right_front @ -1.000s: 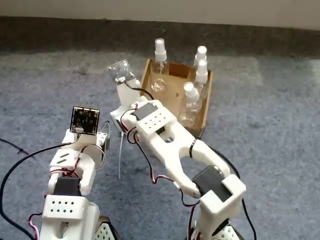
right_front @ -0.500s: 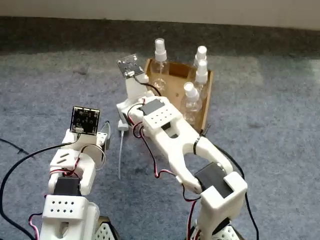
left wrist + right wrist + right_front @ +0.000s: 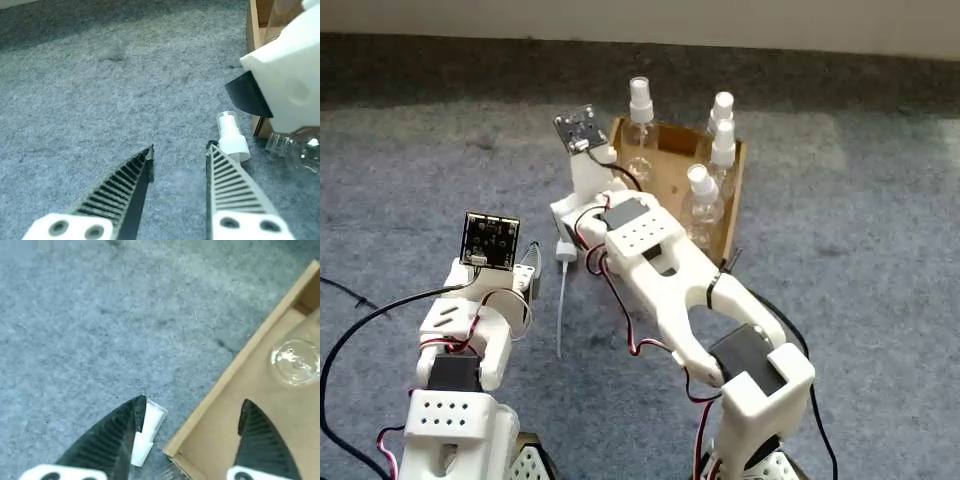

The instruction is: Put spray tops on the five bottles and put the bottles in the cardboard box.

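- The cardboard box (image 3: pixel 734 200), plain brown with thin flat walls, sits on the fuzzy grey carpet (image 3: pixel 860 260) at the far middle.
- Four clear bottles (image 3: pixel 700 205) stand upright inside it, each capped in white plastic.
- A fifth bottle (image 3: pixel 295 147), clear and rounded, lies on its side on the carpet by the box's near-left corner.
- The loose spray top (image 3: pixel 564 252), white, lies just left of that bottle. Its thin straight dip tube (image 3: pixel 560 310) points toward the near side.
- The left gripper (image 3: pixel 179 152) holds nothing. Its ribbed fingers are apart, with their tips just short of the spray top.
- The right gripper (image 3: pixel 194 405) is spread wide and empty. One ridged finger is over the carpet and the other over the box floor, with the box's left wall between them.
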Robot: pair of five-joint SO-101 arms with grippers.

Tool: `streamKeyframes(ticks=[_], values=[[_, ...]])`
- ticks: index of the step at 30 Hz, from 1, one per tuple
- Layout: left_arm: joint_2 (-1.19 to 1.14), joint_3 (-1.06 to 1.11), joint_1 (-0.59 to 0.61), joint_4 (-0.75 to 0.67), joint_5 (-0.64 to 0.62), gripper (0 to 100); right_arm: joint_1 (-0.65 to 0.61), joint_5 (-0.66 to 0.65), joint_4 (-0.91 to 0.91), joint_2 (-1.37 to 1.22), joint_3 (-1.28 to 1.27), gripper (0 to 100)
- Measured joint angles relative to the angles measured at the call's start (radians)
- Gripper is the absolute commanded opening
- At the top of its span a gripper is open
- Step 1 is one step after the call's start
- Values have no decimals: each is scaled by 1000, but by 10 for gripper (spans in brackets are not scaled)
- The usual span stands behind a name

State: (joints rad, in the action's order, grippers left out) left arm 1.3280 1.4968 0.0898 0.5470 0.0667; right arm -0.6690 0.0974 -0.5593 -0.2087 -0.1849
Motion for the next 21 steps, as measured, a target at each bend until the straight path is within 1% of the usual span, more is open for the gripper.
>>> streamKeyframes(ticks=[5, 13, 21], values=[[0, 0, 0, 0, 0, 161, 0, 0, 12, -2, 0, 241], [0, 0, 0, 0, 0, 161, 0, 0, 15, -100, 0, 240], [0, 0, 0, 0, 0, 161, 2, 0, 15, -103, 0, 238]])
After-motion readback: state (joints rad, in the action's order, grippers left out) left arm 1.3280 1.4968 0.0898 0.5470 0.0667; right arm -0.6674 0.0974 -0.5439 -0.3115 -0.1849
